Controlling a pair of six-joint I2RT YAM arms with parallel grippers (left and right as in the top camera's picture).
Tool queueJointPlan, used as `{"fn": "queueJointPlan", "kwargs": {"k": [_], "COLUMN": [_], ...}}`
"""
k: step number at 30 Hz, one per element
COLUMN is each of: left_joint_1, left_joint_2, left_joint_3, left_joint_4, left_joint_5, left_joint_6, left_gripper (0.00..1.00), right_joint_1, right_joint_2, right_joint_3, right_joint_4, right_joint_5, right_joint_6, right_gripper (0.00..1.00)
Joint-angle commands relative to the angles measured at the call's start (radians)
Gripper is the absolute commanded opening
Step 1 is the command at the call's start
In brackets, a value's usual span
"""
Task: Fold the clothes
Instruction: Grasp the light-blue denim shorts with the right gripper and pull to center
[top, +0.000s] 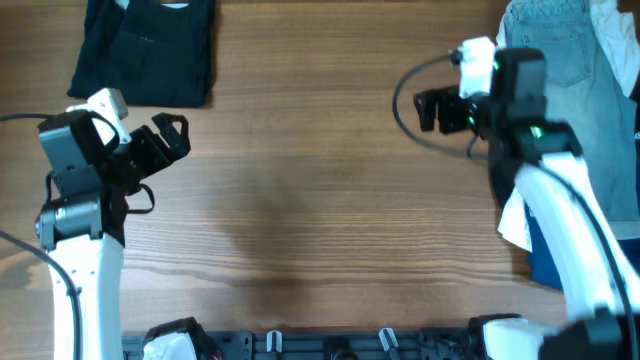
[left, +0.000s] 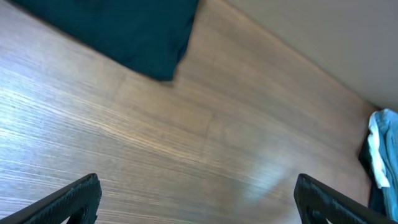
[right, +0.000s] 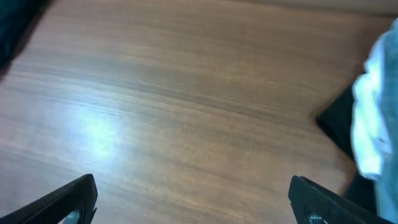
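The pale blue denim shorts (top: 570, 50) lie in a heap of clothes at the table's far right; a stitched pocket shows, and my right arm hides part of them. A sliver of the heap shows at the right edge of the left wrist view (left: 384, 149). My right gripper (top: 432, 110) is open and empty, just left of the heap, above bare wood (right: 193, 199). My left gripper (top: 172, 138) is open and empty at the left side of the table, above bare wood (left: 196, 199).
A folded dark garment (top: 148, 48) lies at the far left of the table and also shows in the left wrist view (left: 124, 31). White cloth (top: 514, 222) and dark blue cloth (top: 550, 262) lie in the right heap; the right wrist view shows the white cloth (right: 373, 112).
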Motion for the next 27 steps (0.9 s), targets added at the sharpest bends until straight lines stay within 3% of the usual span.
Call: {"fn": "queueJointPlan", "kwargs": {"k": [1, 4, 6, 11, 16, 21, 27], "left_joint_1": [0.006, 0.006, 0.006, 0.006, 0.006, 0.006, 0.006], "left_joint_2": [0.044, 0.048, 0.048, 0.048, 0.048, 0.048, 0.048], "left_joint_3": [0.016, 0.016, 0.016, 0.016, 0.016, 0.016, 0.016], "left_joint_4": [-0.008, -0.006, -0.002, -0.003, -0.007, -0.007, -0.006], "left_joint_5": [0.029, 0.029, 0.029, 0.029, 0.029, 0.029, 0.029], "left_joint_6": [-0.002, -0.001, -0.001, -0.002, -0.002, -0.002, -0.002], "left_gripper": [1.0, 1.0, 1.0, 1.0, 1.0, 1.0, 1.0], "right_joint_1": [0.0, -0.042, -0.154, -0.412, -0.456, -0.456, -0.457], "right_joint_2": [0.106, 0.137, 0.142, 0.25, 0.431, 0.504, 0.505], "right_joint_3": [0.036, 0.036, 0.036, 0.035, 0.035, 0.035, 0.036], "right_joint_4": [0.017, 0.034, 0.036, 0.138, 0.241, 0.287, 0.303], "right_joint_5": [-0.024, 0.08, 0.147, 0.159, 0.154, 0.147, 0.182], "right_joint_6": [-0.013, 0.028, 0.074, -0.011, -0.012, -0.011, -0.008], "right_gripper": [1.0, 1.0, 0.96, 0.87, 0.75, 0.68, 0.25]}}
